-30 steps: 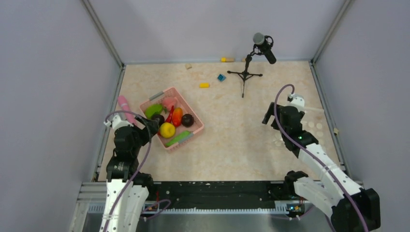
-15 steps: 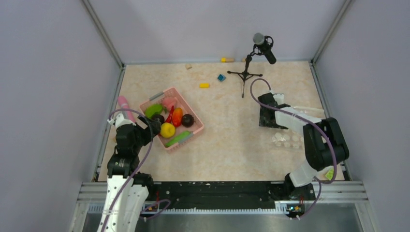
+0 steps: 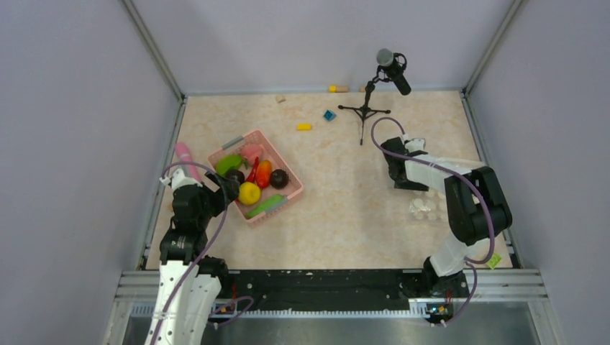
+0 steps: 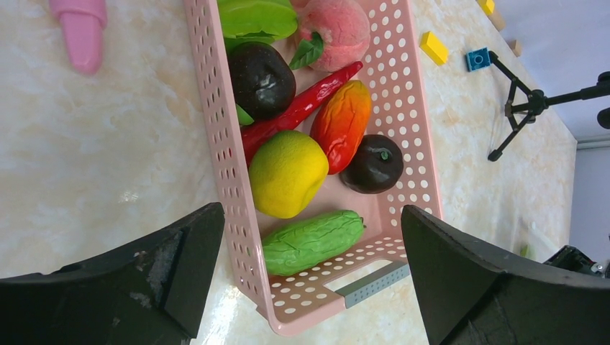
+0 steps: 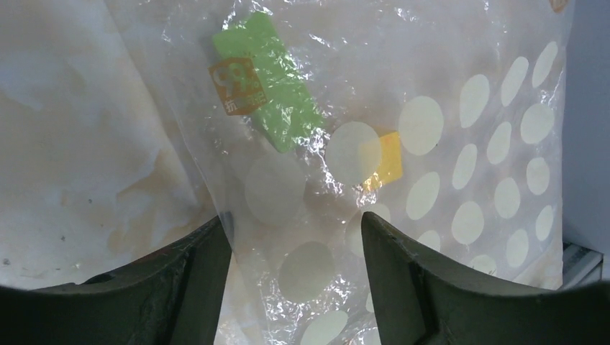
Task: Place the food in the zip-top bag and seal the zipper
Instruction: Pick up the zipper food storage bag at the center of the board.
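Observation:
The food lies in a pink basket (image 3: 256, 177): green pepper (image 4: 255, 16), pink piece (image 4: 338, 25), red chili (image 4: 302, 108), orange (image 4: 342, 122), lemon (image 4: 288, 172), cucumber (image 4: 313, 241) and two dark round fruits (image 4: 372, 164). My left gripper (image 3: 226, 185) is open and empty, its jaws astride the basket's near corner (image 4: 311, 248). The clear dotted zip-top bag (image 3: 430, 205) lies flat at the right. My right gripper (image 3: 399, 171) is open low over the bag (image 5: 431, 129), with the film between its jaws (image 5: 296, 241). I cannot make out the zipper.
A pink stick (image 3: 185, 159) lies left of the basket. A microphone on a tripod (image 3: 368, 97) stands at the back. Small yellow (image 3: 304, 127) and blue (image 3: 329, 115) blocks lie near it. A green block (image 5: 262, 79) shows through the bag. Walls close in on both sides.
My right arm has folded, turned its gripper and lowered it to the bag's left edge. The left arm has barely moved.

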Motion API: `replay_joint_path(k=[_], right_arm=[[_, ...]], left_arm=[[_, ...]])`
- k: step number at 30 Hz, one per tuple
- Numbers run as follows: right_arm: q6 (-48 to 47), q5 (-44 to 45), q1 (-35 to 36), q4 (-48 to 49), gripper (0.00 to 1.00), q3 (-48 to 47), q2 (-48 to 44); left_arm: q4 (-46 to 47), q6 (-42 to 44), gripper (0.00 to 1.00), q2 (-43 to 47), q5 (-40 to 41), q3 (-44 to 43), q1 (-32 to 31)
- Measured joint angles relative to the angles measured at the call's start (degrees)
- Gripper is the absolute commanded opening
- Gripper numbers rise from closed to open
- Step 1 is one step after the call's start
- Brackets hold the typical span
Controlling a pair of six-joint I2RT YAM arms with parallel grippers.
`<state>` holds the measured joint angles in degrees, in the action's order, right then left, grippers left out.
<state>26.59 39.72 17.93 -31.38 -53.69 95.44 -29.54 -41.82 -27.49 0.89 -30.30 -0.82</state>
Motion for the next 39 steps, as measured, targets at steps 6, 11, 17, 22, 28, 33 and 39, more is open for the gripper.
replay_joint_path(k=[6,11,17,22,28,33,39], right_arm=[[-0.5,0.8,0.0,-1.0,0.20,0.0,1.3],[-2.0,0.5,0.0,0.0,0.00,0.2,1.2],[-6.3,-4.0,1.6,5.2,0.00,4.3,-4.9],[-12.6,-12.1,10.8,10.8,0.00,8.1,-16.7],[-18.5,-27.9,19.1,20.6,0.00,15.3,-30.5],[-21.9,-43.5,20.5,31.7,0.00,26.7,-40.0],[-26.3,-57.8,22.7,40.9,0.00,34.6,-46.5]], left_arm=[[0.0,0.0,0.98,0.0,0.0,0.0,0.0],[-0.1,0.0,0.98,1.0,0.0,0.0,0.0],[0.0,0.0,0.98,1.5,-1.5,0.1,0.0],[1.9,0.0,0.98,1.5,-6.7,1.0,0.0],[8.2,-1.1,0.98,0.1,-16.1,4.3,0.0],[16.3,-4.0,0.98,-4.5,-25.3,6.7,-0.5],[24.1,-6.7,0.98,-10.5,-28.5,7.3,-7.2]])
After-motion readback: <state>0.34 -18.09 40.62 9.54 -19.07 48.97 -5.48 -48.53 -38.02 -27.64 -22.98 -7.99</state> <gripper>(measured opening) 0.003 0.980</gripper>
